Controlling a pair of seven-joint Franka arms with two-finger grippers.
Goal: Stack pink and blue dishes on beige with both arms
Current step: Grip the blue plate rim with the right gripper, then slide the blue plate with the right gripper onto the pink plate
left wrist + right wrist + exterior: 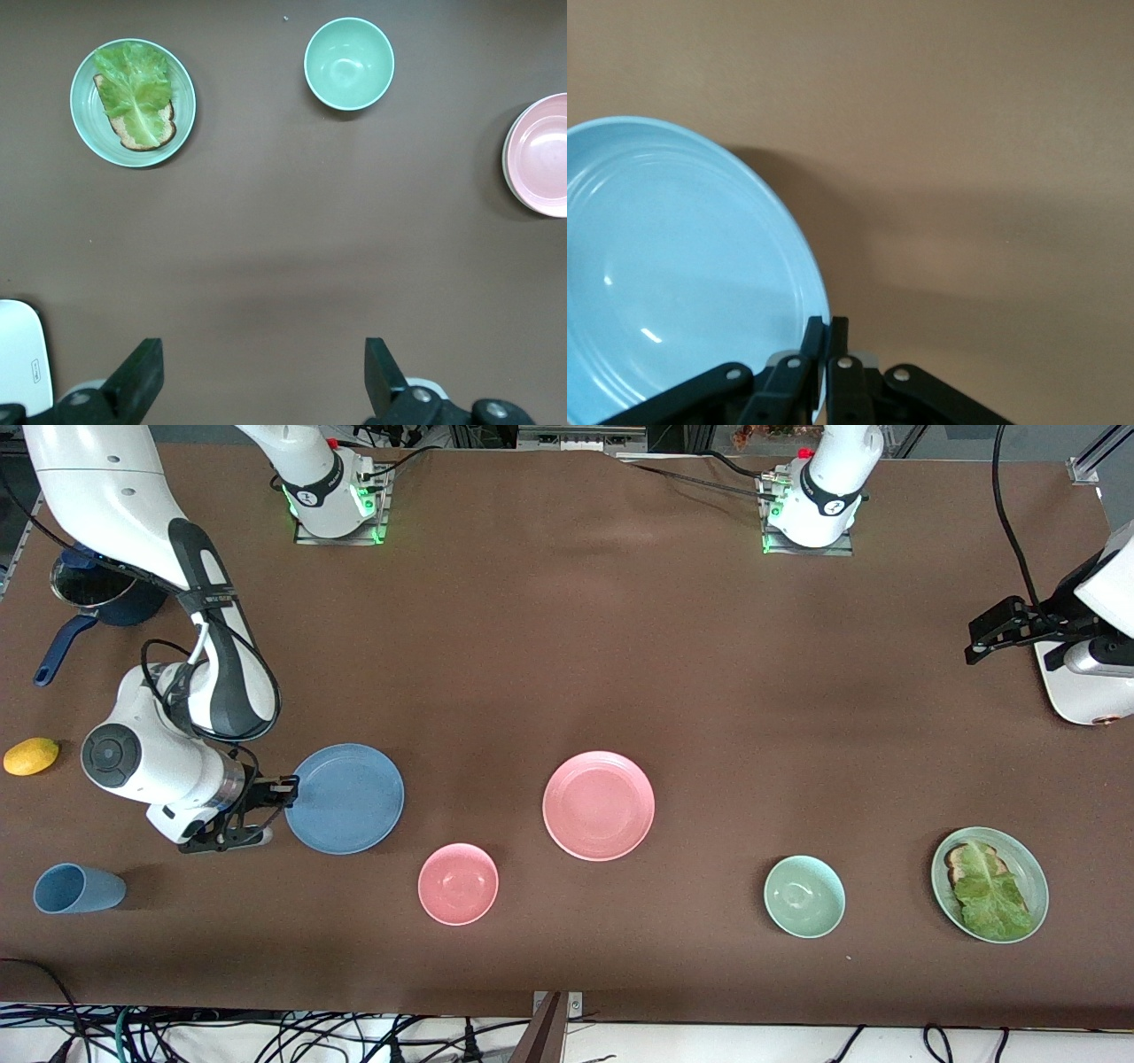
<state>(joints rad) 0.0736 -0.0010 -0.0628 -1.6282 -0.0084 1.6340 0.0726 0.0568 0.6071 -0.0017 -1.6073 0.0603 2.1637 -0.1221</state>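
Right gripper (pixel 282 787) pinches the flat round mid-blue plate's (pixel 347 798) rim; left gripper (pixel 261 376) waits, fingers apart, its fingertips in view.

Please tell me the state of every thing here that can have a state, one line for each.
blue plate: rim pinched by the right hand.
right hand: shut on the blue plate's rim.
left hand: open, holding nothing, up over bare table.
pink plate: flat on a beige plate, untouched.
pink bowl: upright, empty.
green bowl: upright, empty.
blue cup: lying on its side.
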